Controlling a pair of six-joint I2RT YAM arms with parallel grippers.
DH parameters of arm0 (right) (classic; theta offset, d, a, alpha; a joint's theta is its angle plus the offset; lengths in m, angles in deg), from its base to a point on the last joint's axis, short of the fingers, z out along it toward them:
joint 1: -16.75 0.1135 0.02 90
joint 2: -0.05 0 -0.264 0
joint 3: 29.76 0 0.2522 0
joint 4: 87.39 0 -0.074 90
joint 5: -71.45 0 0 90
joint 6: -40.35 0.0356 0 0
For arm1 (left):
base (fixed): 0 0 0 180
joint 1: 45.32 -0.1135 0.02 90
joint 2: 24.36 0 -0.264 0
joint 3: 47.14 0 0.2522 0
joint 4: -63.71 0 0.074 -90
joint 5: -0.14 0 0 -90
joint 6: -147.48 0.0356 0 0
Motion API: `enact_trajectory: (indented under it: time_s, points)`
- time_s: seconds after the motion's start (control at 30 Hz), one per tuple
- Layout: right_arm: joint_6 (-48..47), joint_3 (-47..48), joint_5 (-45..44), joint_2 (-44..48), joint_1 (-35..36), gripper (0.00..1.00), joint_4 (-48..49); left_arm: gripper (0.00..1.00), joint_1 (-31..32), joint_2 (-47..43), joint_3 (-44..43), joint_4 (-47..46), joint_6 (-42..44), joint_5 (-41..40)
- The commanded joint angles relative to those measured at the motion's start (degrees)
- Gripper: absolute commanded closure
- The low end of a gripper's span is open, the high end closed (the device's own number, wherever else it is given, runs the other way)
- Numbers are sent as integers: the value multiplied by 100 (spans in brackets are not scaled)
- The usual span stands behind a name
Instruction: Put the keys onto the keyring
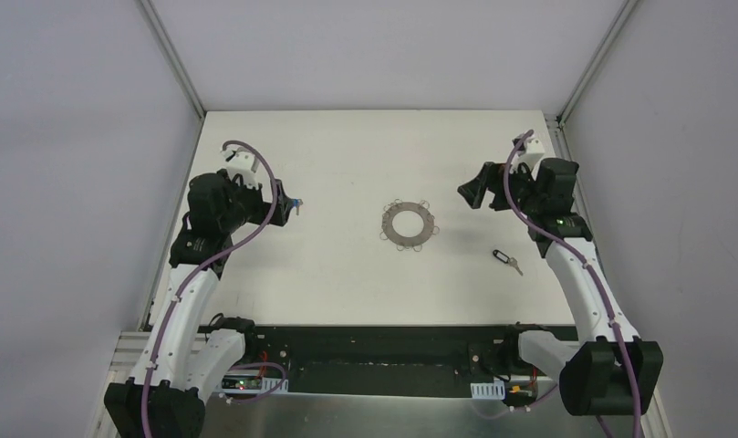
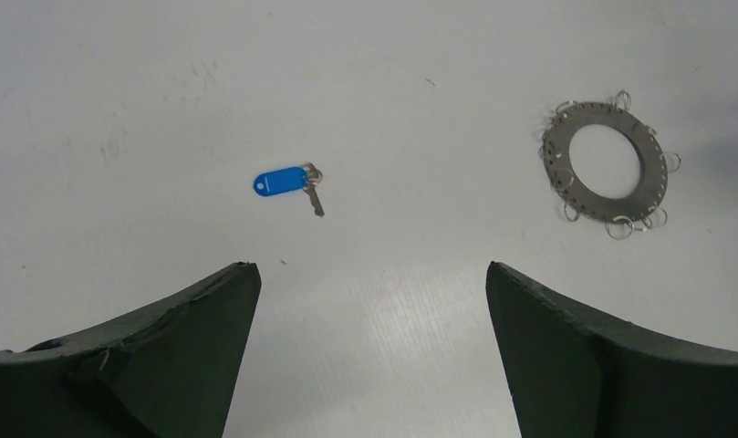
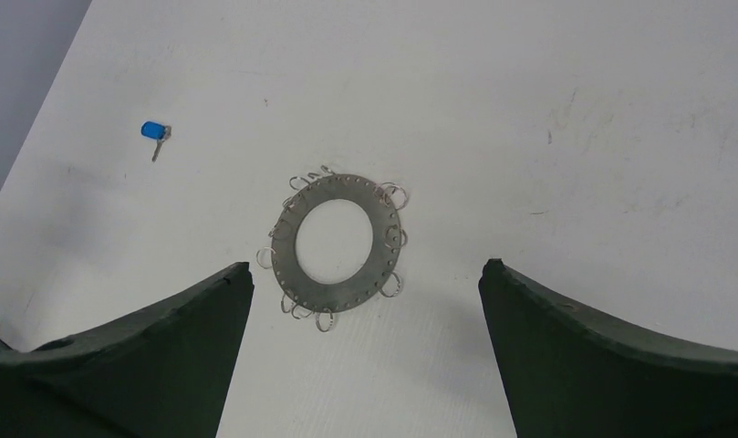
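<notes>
Keyring (image 1: 408,225) sits mid-frame in top view, black key (image 1: 505,260) lower right of it, blue key (image 1: 296,204) left of centre, just off left gripper (image 1: 285,199).
Left wrist: jaws spread wide, empty. Blue key lies flat centre-left, keyring well apart at upper right.
Right wrist: right gripper (image 3: 365,269) equally wide, empty, keyring dead ahead at centre.
Suggest left pinches the blue head square, blade end clear, while right steadies keyring.
</notes>
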Motion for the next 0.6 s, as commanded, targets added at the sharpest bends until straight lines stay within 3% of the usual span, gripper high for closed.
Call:
enact_trajectory:
  time_s: [0.0,0.17,0.3,0.57]
  points:
    - [-515,373,-306,-433,615,2,-100,0,-28,365,-509,778,389,792]
    - [-1120,996,-1444,-1533,1869,2,-257,1,-24,880,-929,1312,728,878]
    - [-1278,1552,-2014,-2707,2436,3,-164,0,-24,1070,-948,1256,621,665]
    - [-1155,2739,-3391,-4291,2717,34,-454,0,-17,1052,-794,1014,376,669]
